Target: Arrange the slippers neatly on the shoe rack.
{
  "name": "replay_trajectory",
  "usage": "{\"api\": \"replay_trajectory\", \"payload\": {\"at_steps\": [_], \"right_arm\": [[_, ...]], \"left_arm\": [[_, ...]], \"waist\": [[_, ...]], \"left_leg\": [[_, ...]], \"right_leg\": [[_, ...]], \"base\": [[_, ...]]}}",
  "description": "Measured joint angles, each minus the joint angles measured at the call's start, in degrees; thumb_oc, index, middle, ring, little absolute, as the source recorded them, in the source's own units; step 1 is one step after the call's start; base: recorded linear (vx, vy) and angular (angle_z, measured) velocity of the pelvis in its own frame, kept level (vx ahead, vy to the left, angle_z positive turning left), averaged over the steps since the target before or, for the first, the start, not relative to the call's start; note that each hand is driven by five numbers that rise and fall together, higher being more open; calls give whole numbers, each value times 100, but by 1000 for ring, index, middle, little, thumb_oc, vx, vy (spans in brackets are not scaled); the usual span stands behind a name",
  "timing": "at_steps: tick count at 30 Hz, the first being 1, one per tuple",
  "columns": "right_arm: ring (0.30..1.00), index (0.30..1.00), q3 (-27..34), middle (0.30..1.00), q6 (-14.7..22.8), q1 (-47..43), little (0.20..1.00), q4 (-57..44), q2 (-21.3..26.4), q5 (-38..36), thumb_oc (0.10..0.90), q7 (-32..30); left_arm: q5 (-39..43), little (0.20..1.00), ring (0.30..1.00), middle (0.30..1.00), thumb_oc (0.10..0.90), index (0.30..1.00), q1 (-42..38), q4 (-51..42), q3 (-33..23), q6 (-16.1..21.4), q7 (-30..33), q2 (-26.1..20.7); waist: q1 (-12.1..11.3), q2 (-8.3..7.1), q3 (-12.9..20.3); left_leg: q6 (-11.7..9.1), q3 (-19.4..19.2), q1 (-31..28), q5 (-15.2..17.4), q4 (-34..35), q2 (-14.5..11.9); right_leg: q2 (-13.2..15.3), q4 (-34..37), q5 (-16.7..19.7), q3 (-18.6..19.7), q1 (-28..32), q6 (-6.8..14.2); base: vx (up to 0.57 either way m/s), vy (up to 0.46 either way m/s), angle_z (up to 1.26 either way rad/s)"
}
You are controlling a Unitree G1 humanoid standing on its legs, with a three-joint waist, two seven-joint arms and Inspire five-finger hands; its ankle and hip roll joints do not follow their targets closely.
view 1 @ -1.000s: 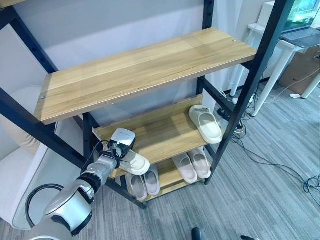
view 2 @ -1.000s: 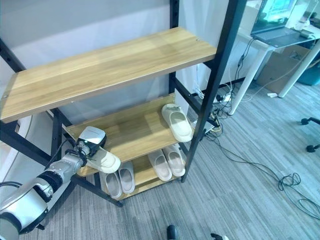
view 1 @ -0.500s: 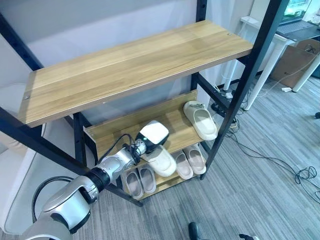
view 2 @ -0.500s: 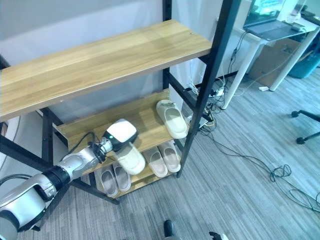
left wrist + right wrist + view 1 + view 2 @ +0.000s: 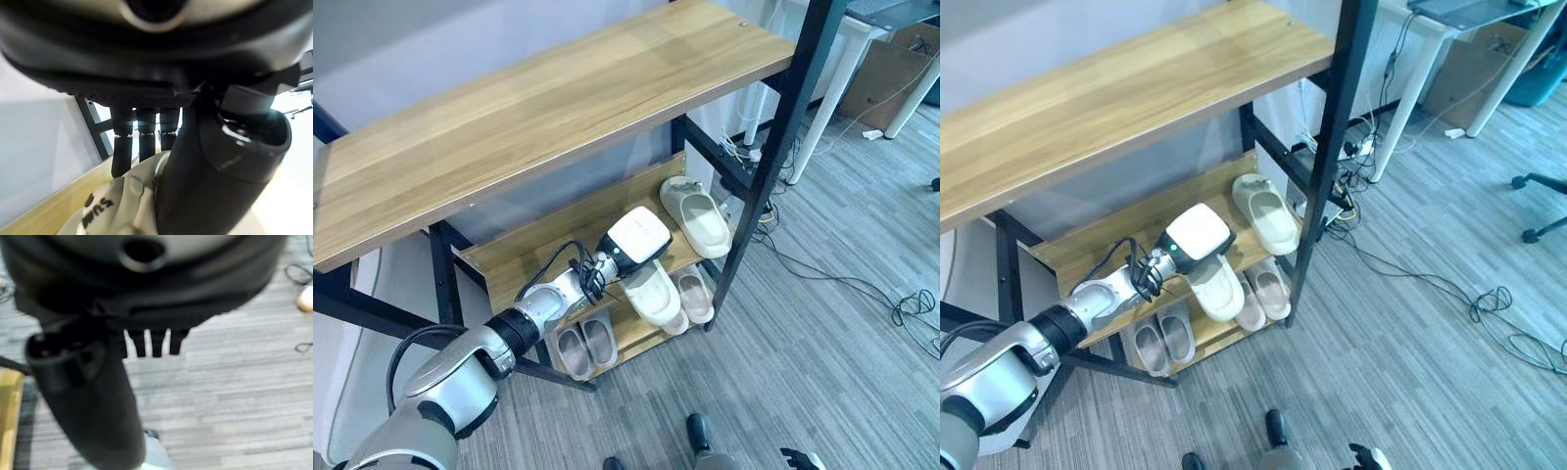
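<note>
One cream slipper (image 5: 656,292) is pinched in the left hand (image 5: 628,257) at the front edge of the middle shelf (image 5: 533,257) of the shoe rack (image 5: 781,117). In the left wrist view the fingers (image 5: 140,142) lie curled over the slipper's upper and the thumb presses against its side, so the grip is closed on it. The held slipper hangs just below and beyond the fingers, its long axis running from the shelf edge outward and down, heel end pointing toward the floor (image 5: 822,352) in front of the rack, strap end nearest the fingers. It overlaps the front of the bottom shelf, where it partly hides one of a pair of pinkish slippers (image 5: 695,294). Past the fingers, further along the middle shelf, a second cream slipper (image 5: 697,216) lies flat, near but apart from the held one, its long axis angled across the boards. On the other side of the fingers, lower down, a grey pair (image 5: 585,347) sits side by side on the bottom shelf.

Compared with a second ago, the hand and its slipper have travelled along the shelf front from near the rack's left post to about its middle, closer to the resting cream slipper; the camera has shifted too.

The right hand (image 5: 88,396) hangs over the carpeted floor with straight fingers holding nothing.
</note>
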State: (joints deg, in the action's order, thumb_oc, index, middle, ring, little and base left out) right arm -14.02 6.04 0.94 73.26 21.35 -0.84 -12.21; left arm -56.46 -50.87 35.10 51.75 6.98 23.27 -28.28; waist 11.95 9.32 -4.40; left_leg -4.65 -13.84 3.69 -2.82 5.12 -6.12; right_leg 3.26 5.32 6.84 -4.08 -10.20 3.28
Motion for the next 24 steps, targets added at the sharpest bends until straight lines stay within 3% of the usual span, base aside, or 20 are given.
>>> {"api": "replay_trajectory", "payload": {"at_steps": [4,9,24], "right_arm": [[900,900,-7,900,90,-302,900,44,2,-51,800,-96],[900,900,-36,900,97,-355,900,12,-6,-54,800,-195],[900,900,-394,900,212,-640,900,-233,-4,-40,800,-419]], "left_arm": [[-4,300,300,300,400,300,-670,498,291,-153,58,-137],[-2,300,300,300,400,300,-986,522,337,-231,115,-115],[27,300,300,300,400,300,-1511,1503,560,-366,485,97]], "waist": [[32,-110,-84],[82,-201,-247],[155,-155,-293]], "left_leg": [[12,-211,338,-26,0,11],[12,-255,389,-26,0,-6],[12,-260,594,-27,0,5]], "right_leg": [[-16,-3,142,220,-453,-12],[-41,-3,142,273,-537,-12],[-32,-5,148,282,-755,-18]], "base": [[0,-28,-24],[37,-13,-9],[5,-1,0]]}}
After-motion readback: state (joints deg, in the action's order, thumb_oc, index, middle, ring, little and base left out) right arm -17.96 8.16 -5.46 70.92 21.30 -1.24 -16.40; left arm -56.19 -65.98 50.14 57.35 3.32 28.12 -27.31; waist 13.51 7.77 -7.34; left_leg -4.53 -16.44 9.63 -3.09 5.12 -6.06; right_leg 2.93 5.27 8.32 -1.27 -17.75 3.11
